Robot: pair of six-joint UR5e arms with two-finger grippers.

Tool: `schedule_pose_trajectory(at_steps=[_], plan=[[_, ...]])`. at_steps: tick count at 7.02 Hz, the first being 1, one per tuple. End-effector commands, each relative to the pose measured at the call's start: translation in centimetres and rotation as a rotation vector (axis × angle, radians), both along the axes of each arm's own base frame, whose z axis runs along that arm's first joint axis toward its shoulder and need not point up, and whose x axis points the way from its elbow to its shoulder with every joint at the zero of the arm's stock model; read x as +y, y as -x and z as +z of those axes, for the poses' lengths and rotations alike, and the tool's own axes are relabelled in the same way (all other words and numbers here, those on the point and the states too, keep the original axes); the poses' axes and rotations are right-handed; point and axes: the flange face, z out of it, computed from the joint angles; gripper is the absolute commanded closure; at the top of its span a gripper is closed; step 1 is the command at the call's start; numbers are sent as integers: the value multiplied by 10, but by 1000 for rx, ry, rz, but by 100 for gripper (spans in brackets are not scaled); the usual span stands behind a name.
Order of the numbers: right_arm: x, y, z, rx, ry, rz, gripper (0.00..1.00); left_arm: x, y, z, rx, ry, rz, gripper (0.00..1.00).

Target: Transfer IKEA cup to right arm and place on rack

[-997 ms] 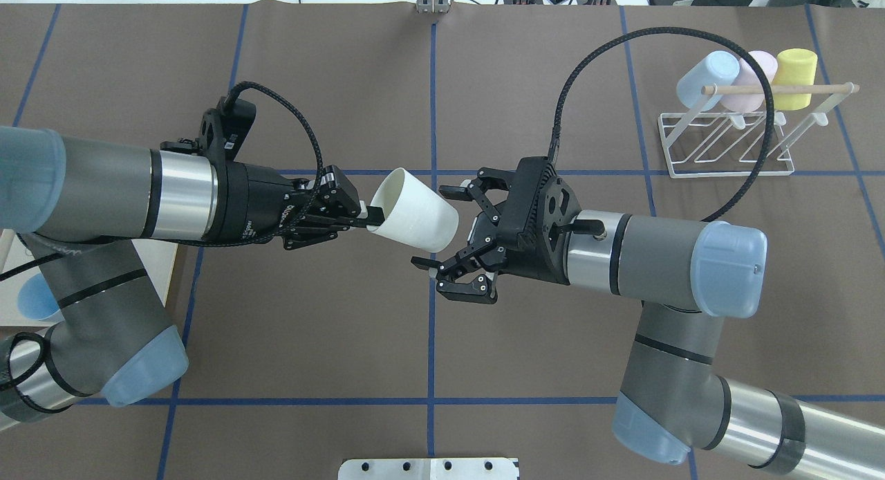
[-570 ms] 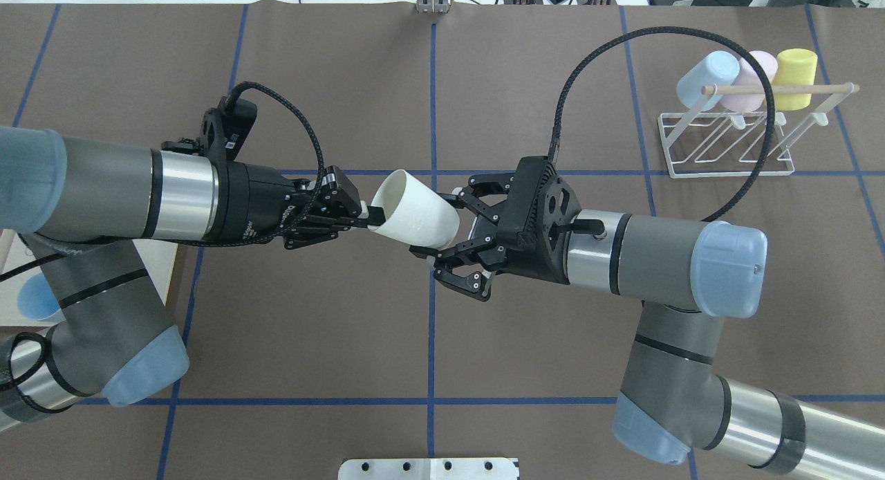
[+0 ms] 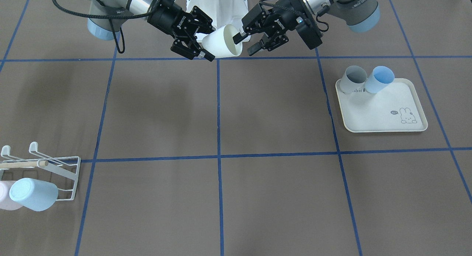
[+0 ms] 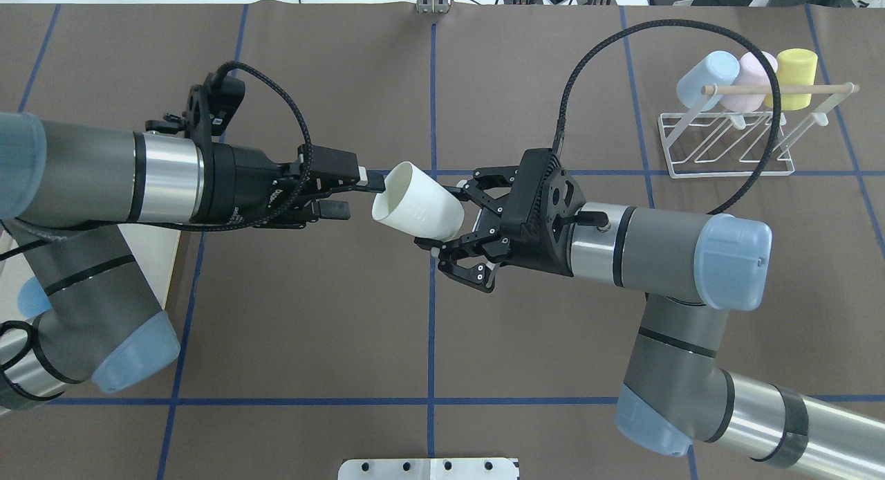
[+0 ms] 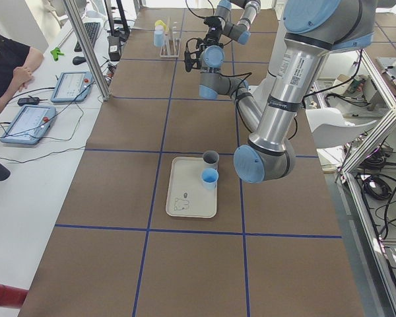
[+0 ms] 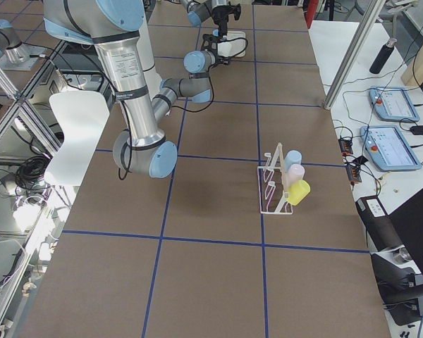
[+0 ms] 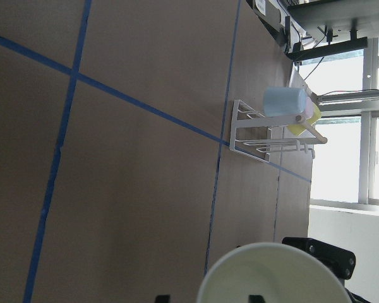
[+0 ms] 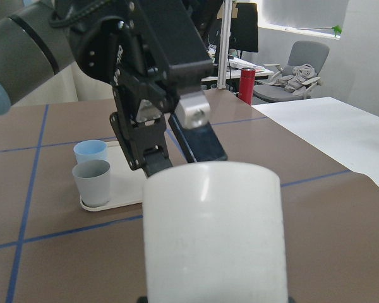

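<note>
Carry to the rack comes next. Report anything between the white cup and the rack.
Nothing visible: bare table lies between the white cup, held in the right end effector, and the rack. Three cups already hang there.

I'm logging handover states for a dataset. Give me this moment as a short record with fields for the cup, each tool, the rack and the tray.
cup: white plastic cup, held sideways in mid-air
right tool: shut on the cup's base end
left tool: open, fingers straddling the rim, one inside, one outside
rack: white wire rack with wooden dowel, holding pale blue cup, pink cup, yellow cup
tray: cream rabbit-print tray, carrying grey cup and sky-blue cup
stage: cup not yet on rack
</note>
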Motion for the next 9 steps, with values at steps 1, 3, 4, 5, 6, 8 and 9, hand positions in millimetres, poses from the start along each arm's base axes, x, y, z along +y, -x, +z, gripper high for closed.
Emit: schedule_pose_trajectory(at_steps=[1, 3, 4, 5, 6, 8, 9], plan=[[-36, -19, 7, 92, 38, 75, 81, -44, 43, 16, -167, -53, -28, 0], [-75, -42, 17, 293, -59, 166, 82, -65, 87, 43, -370, -181, -51, 0], [-89, -59, 19, 415, -98, 202, 83, -67, 119, 69, -464, -235, -72, 0], [-107, -92, 20, 555, -105, 243, 83, -67, 152, 106, -564, -322, -81, 0], [-109, -121, 22, 696, -70, 249, 82, -72, 190, 138, -642, -390, -94, 0], [-122, -191, 38, 995, -188, 251, 82, -72, 270, 194, -735, -489, -79, 0], [-130, -229, 70, 1155, -279, 228, 83, -71, 287, 204, -760, -497, -84, 0]])
